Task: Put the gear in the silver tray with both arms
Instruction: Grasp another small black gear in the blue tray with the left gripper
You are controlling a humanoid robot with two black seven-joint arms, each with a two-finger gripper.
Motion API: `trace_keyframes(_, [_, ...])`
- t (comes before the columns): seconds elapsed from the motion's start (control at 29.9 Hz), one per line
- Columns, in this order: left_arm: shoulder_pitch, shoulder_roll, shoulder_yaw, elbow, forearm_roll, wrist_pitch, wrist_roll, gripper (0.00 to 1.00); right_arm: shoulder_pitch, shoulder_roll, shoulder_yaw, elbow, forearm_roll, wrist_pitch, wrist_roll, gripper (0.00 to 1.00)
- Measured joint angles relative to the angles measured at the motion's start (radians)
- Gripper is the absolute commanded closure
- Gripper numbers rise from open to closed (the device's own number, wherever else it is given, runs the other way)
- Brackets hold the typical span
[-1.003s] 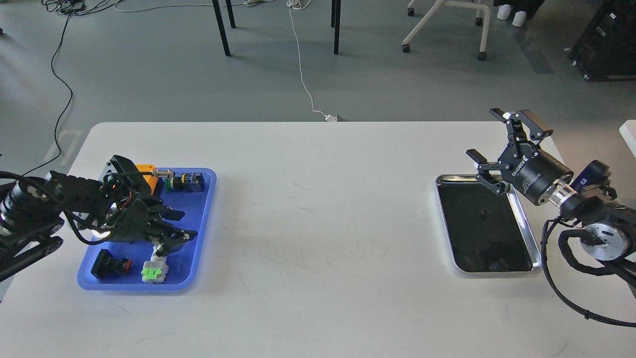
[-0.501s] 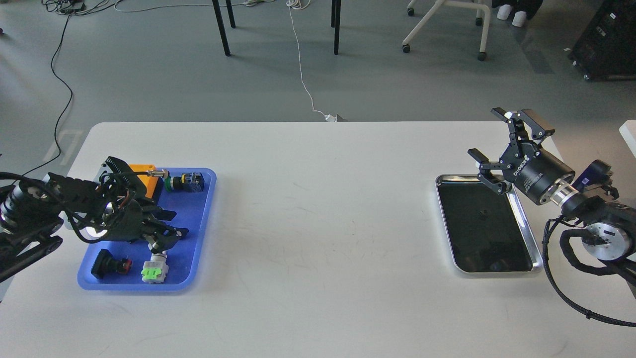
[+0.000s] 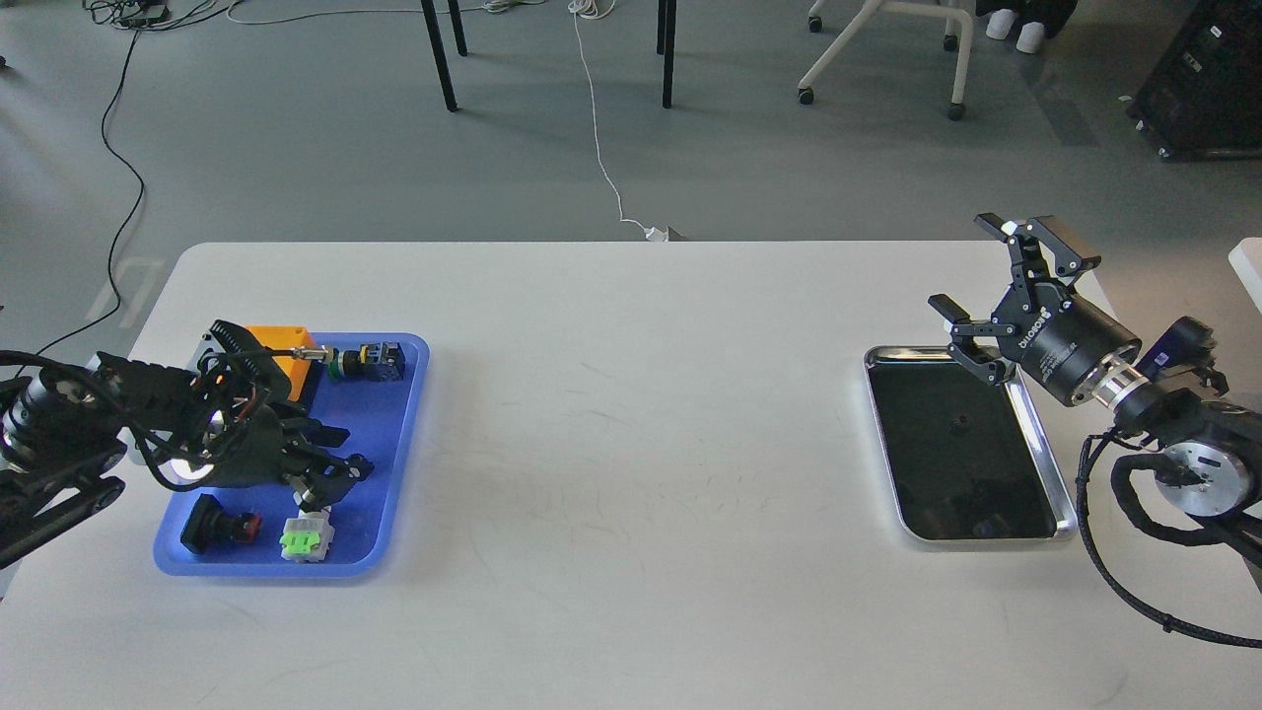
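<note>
White table [image 3: 631, 414], blue tray [image 3: 394, 463] under the left gripper [image 3: 330, 468] holding an orange block [image 3: 281, 347], black button [image 3: 215, 524] and green-white part [image 3: 306, 540] just below its fingers, spread unclear, right gripper [image 3: 1001, 286] wide open, empty, above the far rim of the silver tray [image 3: 1047, 463], ROBOTIQ lettering on its body

Two trays sit on the one white table [image 3: 631, 414]: one blue tray [image 3: 394, 513] at its left end and one silver tray [image 3: 1055, 473] at its right end. Inside the blue tray four small parts show: one orange block [image 3: 281, 347], one green-and-black switch [image 3: 370, 361], one black-and-red button [image 3: 219, 525] and one white-and-green connector [image 3: 307, 538]. Two black arms reach over the table, one left gripper [image 3: 335, 463] above the blue tray and one right gripper [image 3: 996, 271] beyond the silver tray's far edge.
</note>
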Motion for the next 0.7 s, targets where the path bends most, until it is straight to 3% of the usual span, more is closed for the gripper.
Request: trace_keyframes(0.7, [0.0, 0.0, 0.0, 0.0, 0.0, 0.0, 0.0, 0.49, 0.0, 0.0, 0.0, 0.0, 0.0, 0.0, 0.0, 0.02])
